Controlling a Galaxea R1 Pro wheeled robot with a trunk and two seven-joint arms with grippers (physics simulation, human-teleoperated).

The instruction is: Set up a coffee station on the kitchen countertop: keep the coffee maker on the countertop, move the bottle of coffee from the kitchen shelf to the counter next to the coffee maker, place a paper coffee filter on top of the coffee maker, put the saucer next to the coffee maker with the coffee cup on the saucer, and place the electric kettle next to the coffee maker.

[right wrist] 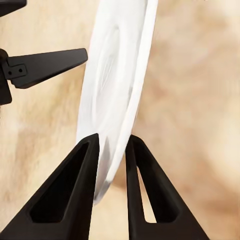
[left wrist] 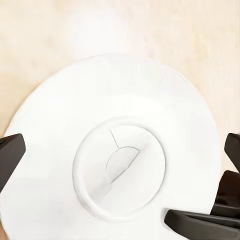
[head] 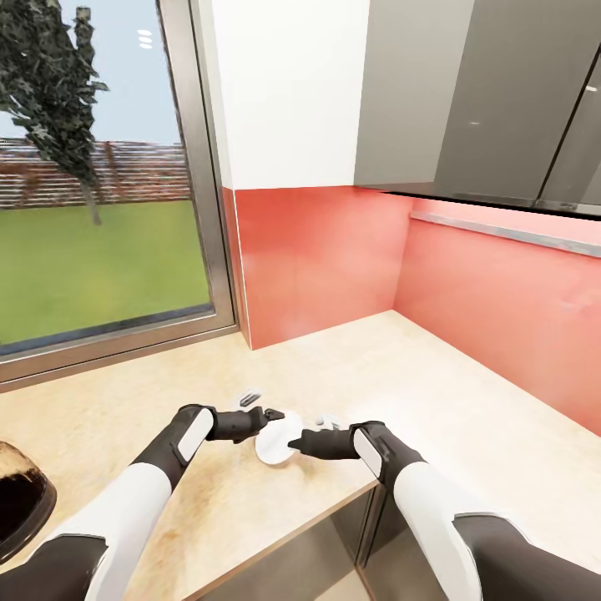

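Your right tool [head: 294, 443] has the saucer [head: 278, 434] by its rim. In the right wrist view the two black fingers [right wrist: 75, 195] are nearly closed, one on each face of the thin white edge [right wrist: 117, 125], and the plate stands on edge between them.

Your left tool [head: 265, 415] is spread wide. In the left wrist view its fingertips [left wrist: 10, 155] sit at opposite sides of the saucer [left wrist: 120, 150], facing the plate's flat side with its raised ring; whether they touch the rim, you cannot tell. The right tool's finger [left wrist: 200, 222] enters at the plate's edge there.

Location: the saucer is held tilted just above the surface [head: 401, 376], the light wood-grain kitchen countertop, close to its front edge, between your two wrists. The red backsplash [head: 334, 259] is well behind it, the window [head: 92, 184] to your left.

A dark rounded object [head: 21, 501] shows on the surface at far left, cut off by the frame; identity unclear.
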